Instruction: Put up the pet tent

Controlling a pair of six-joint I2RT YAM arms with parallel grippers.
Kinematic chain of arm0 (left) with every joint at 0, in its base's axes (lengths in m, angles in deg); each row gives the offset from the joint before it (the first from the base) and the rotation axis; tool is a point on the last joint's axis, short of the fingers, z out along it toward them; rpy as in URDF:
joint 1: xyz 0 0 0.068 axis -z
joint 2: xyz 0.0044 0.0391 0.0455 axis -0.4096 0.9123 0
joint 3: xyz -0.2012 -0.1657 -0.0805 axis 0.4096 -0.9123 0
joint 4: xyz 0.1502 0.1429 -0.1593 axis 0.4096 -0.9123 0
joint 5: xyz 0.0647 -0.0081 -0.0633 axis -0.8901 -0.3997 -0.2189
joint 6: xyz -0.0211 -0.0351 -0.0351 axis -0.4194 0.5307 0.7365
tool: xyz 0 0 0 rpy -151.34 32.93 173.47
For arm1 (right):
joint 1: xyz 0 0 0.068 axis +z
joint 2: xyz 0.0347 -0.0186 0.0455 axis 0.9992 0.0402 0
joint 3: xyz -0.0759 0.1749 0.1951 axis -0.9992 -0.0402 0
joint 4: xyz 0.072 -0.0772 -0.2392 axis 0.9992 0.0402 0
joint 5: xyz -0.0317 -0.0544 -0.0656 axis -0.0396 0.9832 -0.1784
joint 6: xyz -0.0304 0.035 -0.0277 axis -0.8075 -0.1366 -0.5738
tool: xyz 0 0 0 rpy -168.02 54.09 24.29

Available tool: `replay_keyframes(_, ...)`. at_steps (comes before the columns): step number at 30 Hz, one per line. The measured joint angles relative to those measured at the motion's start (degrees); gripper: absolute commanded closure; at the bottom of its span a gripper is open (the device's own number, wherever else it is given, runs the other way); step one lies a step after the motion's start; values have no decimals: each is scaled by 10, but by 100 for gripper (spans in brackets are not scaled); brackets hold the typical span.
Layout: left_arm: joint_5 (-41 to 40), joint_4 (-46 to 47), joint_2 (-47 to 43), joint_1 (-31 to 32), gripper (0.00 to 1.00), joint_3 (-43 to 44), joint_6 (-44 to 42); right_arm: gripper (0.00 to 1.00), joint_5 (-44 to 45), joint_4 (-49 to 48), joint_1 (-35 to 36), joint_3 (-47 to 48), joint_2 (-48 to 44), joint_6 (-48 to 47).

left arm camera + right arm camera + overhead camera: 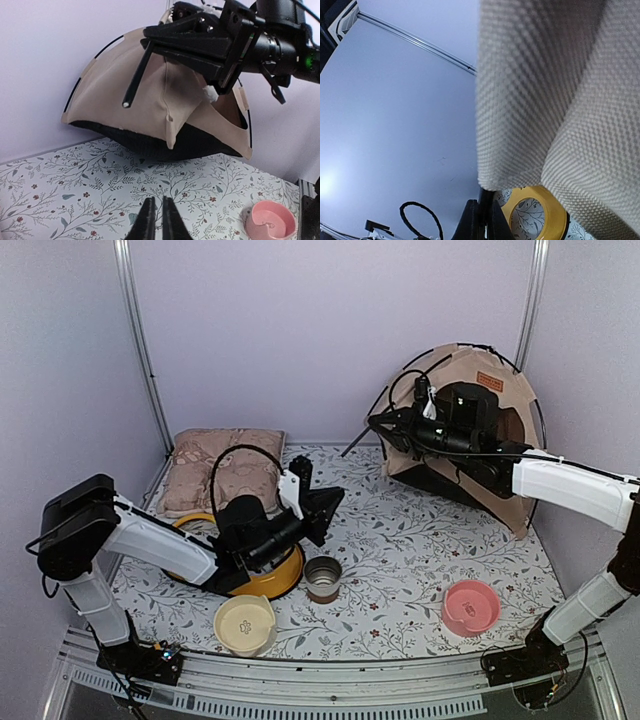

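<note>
Cloth (400,540) with a leafy print covers the table between pale lilac walls (300,330). Left gripper (156,221) hovers above it, fingers slightly apart; right gripper (481,222) pinches a black pole (137,75) of the pet tent (470,365).

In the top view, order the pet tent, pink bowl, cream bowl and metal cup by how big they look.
1. pet tent
2. cream bowl and pink bowl, about alike, not ranked apart
3. metal cup
</note>
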Motion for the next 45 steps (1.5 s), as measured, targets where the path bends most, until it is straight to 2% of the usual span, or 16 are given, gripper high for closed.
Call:
replay_keyframes(2,6,3,7,0,75,15,-2,100,-3,4,9,8,1,7)
replay_keyframes(5,20,7,20,0,73,40,-1,100,-9,2,28,40,10,21)
replay_keyframes(11,29,14,39,-1,60,84,-5,100,-14,-12,61,103,30,42)
replay_keyframes(19,29,25,42,-2,58,97,-6,100,-8,-19,73,132,59,54)
replay_keyframes(31,15,26,42,-12,63,109,4,100,-5,-19,81,140,64,57)
replay_keyframes(45,16,26,41,-12,64,110,4,100,6,-19,82,140,64,57)
